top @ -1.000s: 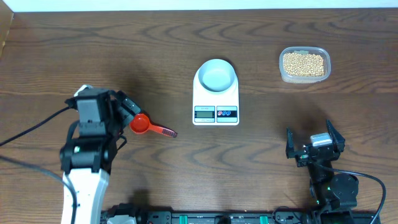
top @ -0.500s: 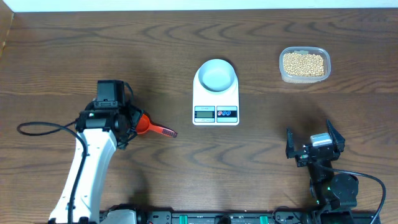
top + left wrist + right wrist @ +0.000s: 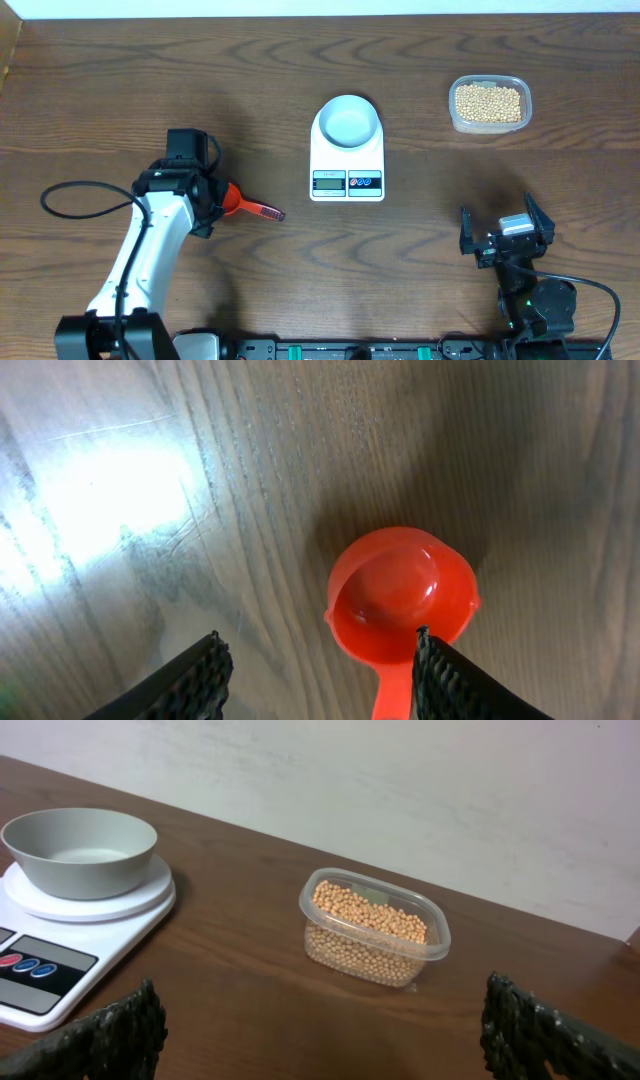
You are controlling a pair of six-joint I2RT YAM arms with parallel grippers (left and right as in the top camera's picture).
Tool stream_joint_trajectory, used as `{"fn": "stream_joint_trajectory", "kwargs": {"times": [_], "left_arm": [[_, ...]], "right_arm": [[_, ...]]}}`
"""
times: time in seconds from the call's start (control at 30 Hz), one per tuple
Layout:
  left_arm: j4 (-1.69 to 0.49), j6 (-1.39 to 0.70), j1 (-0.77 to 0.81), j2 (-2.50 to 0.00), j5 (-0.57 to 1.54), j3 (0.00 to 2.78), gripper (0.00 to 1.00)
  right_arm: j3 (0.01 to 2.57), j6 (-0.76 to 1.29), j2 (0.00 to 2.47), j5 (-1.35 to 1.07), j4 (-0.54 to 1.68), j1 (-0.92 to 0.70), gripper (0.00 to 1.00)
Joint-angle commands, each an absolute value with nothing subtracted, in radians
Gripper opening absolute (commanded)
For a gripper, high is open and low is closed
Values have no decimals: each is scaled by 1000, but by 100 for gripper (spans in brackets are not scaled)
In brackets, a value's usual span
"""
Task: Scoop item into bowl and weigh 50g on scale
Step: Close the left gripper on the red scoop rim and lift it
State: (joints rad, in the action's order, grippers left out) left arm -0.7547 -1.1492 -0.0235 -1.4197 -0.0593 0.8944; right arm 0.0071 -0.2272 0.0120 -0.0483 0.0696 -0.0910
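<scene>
1. Scale [image 3: 347, 165]: is lying flat at the middle of the tabletop [image 3: 300, 270], with its display and three buttons on the robot's side.
2. Bowl [image 3: 347, 122]: is sitting upright on the scale's platform, at the end away from the display.
3. Beans [image 3: 488, 102]: are lying heaped in a clear plastic tub [image 3: 438, 942] to the right of the scale and well apart from it, about level with the bowl.
4. Red scoop [image 3: 402, 585]: is resting on the tabletop left of the scale, cup upward, with its handle pointing toward the scale.
5. Left claw [image 3: 318, 648]: is positioned over the scoop's cup, left of the scale. Its fingers are spread apart and gripping nothing. The right-hand finger is overlapping the cup's rim in the wrist view, and contact cannot be told.
6. Right claw [image 3: 320, 1032]: is sitting right of the scale and nearer the robot, well apart from it. Its fingers are spread wide and holding nothing, and it is facing the tub.
</scene>
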Motion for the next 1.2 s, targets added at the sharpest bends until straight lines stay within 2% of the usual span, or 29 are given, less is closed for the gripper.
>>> {"fn": "stream_joint_trajectory", "kwargs": {"times": [0.0,0.5,0.63,0.97,1.13,1.17], "left_arm": [[-742,-1112,-27,-1472,-90,882,58],[-677,-1111,-27,-1592,-87,881,49],[-656,-1111,-27,-1597,-86,880,43],[-575,-1121,6,-1598,-87,818,42],[-558,-1124,6,-1598,-88,787,38],[-548,-1124,6,-1599,-88,783,34]], "right_arm": [[6,-218,6,-44,74,-99,99],[6,-218,6,-44,74,-99,99],[6,-218,6,-44,74,-99,99],[6,-218,6,-44,74,-99,99],[6,-218,6,-44,74,-99,99],[6,-218,6,-44,74,-99,99]]}}
